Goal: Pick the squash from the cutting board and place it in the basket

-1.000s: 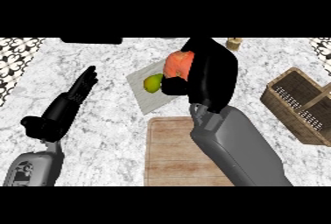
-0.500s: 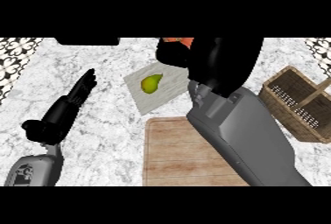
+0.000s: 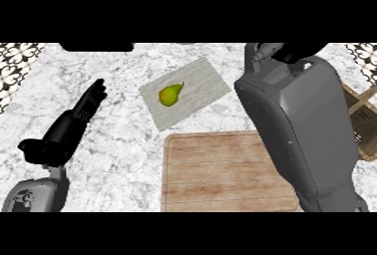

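Observation:
No squash shows in the head view. My right forearm (image 3: pixel 302 129) fills the right side, rising steeply toward the top edge. Only the back of my right hand (image 3: pixel 303 50) shows there, cut off by the frame, so what it holds is hidden. The wooden basket (image 3: pixel 366 130) peeks out at the right edge, partly behind that forearm. A wooden cutting board (image 3: pixel 221 169) lies bare at the lower centre. My left hand (image 3: pixel 74 119) rests open at the left, fingers straight and pointing away.
A pale streaked board (image 3: pixel 199 79) lies tilted at the upper centre with a green pear (image 3: pixel 170 94) on it. A dark object (image 3: pixel 95 47) sits at the top edge. Patterned floor tiles (image 3: pixel 18 55) border the counter's far left.
My right arm has lifted and swung right toward the basket. The orange squash seen in its hand earlier has gone out of view. The left hand has not moved.

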{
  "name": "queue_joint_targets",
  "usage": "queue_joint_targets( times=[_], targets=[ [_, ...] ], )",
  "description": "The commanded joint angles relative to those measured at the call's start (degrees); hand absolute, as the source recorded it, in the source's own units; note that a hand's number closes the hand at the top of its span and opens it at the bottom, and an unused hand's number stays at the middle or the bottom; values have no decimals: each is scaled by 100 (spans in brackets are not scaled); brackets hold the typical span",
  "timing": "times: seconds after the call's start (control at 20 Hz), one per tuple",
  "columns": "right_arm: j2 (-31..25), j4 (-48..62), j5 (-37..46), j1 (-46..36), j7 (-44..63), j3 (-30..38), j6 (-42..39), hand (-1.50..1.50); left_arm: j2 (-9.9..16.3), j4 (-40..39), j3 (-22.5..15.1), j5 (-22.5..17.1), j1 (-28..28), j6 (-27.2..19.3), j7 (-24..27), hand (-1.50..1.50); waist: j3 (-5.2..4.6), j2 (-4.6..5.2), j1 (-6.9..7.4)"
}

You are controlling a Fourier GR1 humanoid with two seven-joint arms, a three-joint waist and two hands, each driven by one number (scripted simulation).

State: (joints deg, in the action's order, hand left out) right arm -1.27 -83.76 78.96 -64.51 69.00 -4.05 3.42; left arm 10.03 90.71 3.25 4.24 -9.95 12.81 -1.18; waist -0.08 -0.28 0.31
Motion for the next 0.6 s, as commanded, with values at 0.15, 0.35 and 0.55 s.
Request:
queue_joint_targets(
  times=[0.15, 0.35, 0.55],
  targets=[
    [-135, 293, 645, -301, 787, 857, -11, 150, -192, 89, -125, 68, -125, -149, -193, 0, 6, 22, -25],
    [-723, 258, 609, -460, 303, 1577, -27, 150, -68, 278, -57, 9, -27, -57, -300, 0, 9, 12, -13],
    [-975, 211, 787, -260, 21, 1861, 63, 150, 10, 206, 80, -98, 205, 61, 17, 0, 6, 18, -13]
  ],
)
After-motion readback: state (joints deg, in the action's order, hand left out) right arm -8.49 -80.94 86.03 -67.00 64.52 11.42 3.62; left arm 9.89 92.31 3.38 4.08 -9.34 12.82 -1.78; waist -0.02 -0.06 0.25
